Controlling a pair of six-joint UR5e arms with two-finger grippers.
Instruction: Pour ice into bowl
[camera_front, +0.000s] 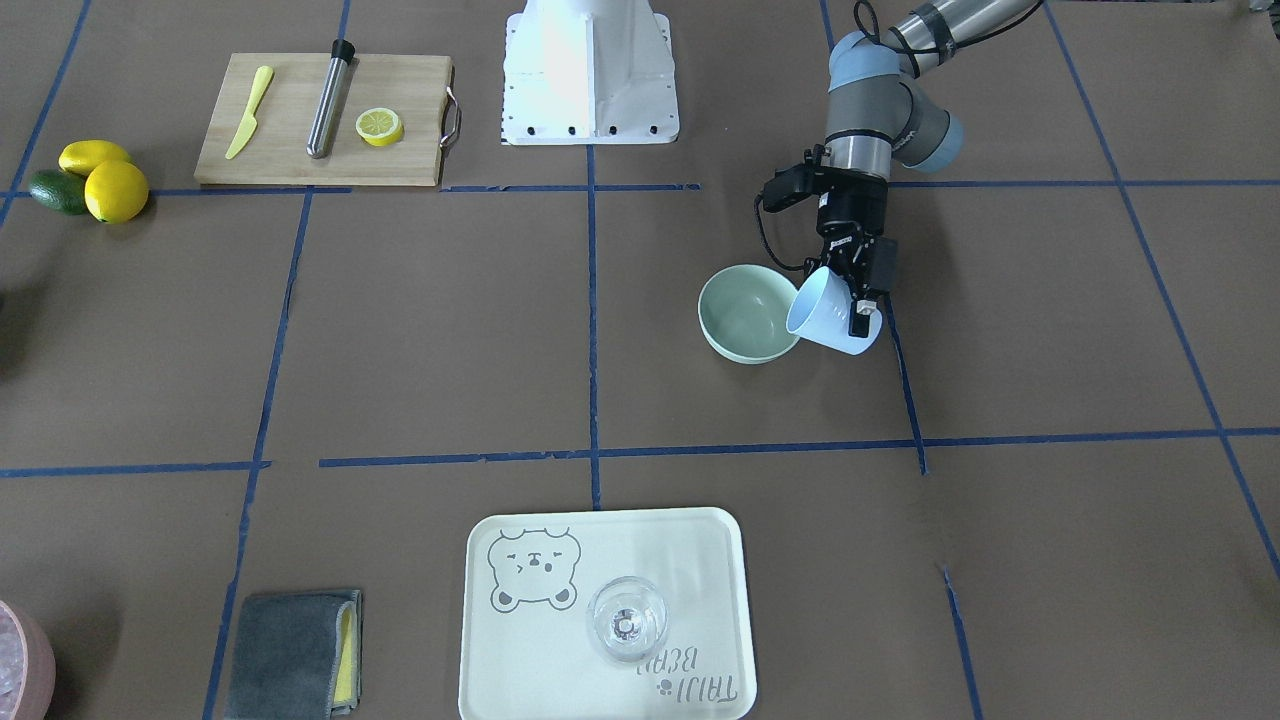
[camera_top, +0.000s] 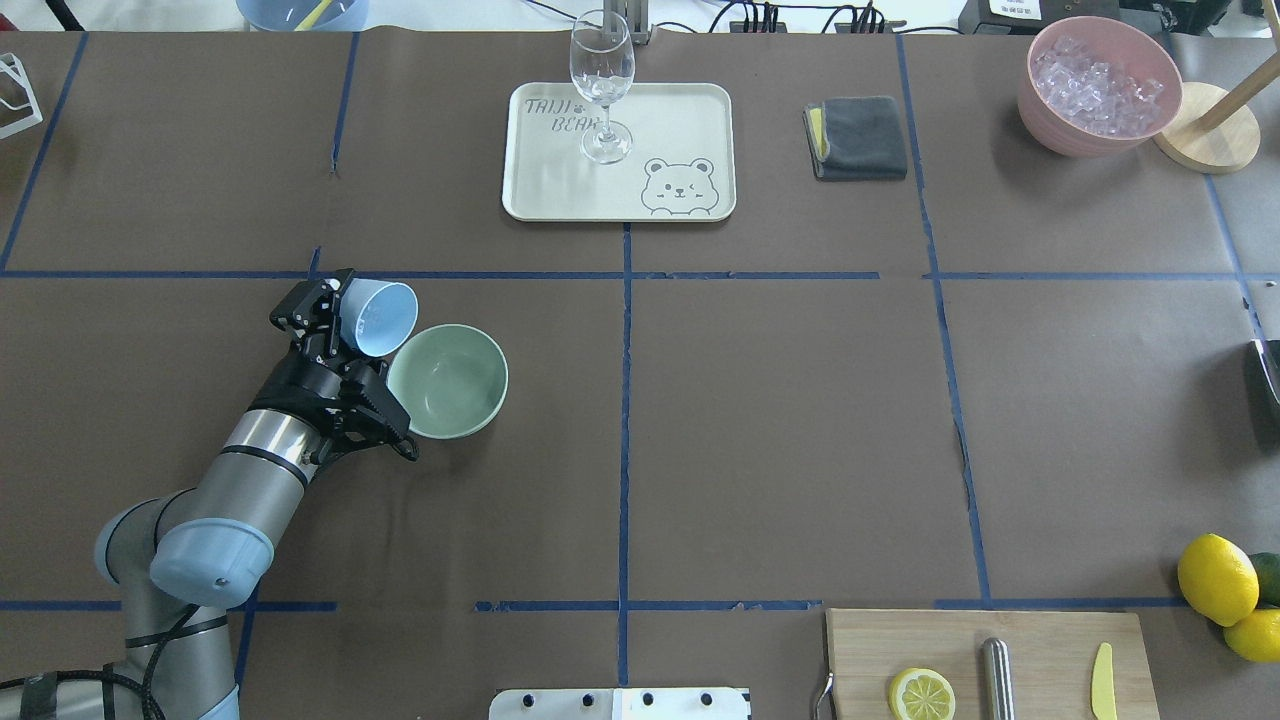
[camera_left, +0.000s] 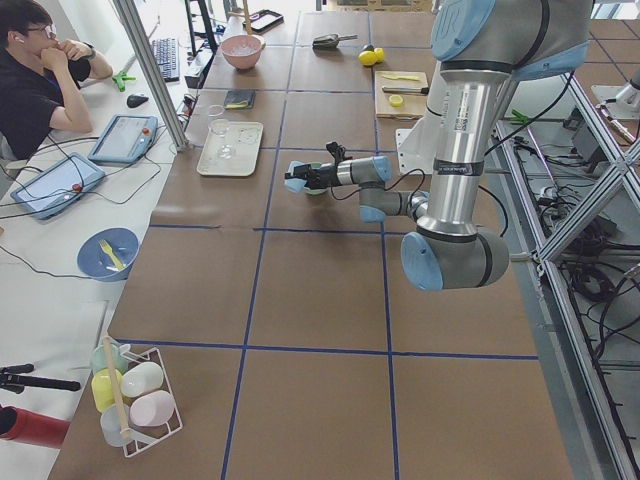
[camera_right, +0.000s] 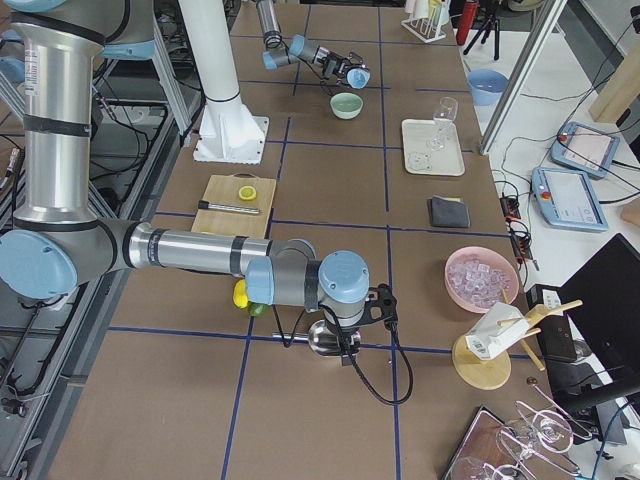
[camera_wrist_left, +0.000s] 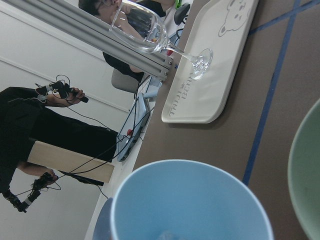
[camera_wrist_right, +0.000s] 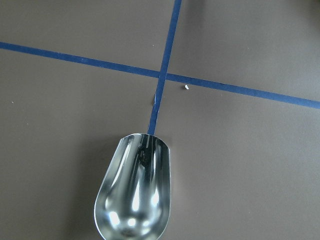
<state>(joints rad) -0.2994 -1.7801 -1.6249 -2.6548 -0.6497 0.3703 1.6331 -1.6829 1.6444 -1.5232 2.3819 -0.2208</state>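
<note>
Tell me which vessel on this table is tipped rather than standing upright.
The light blue cup held by the left gripper, mouth tilted toward the pale mint-green bowl. That bowl, the clear wine glass and the round pink container stand upright.

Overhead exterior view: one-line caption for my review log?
Left gripper holds a light blue cup tilted toward the round pale mint-green bowl on the brown table.

Tray (camera_top: 680, 120): "TAIJI BEAR" printed beside bear.
</note>
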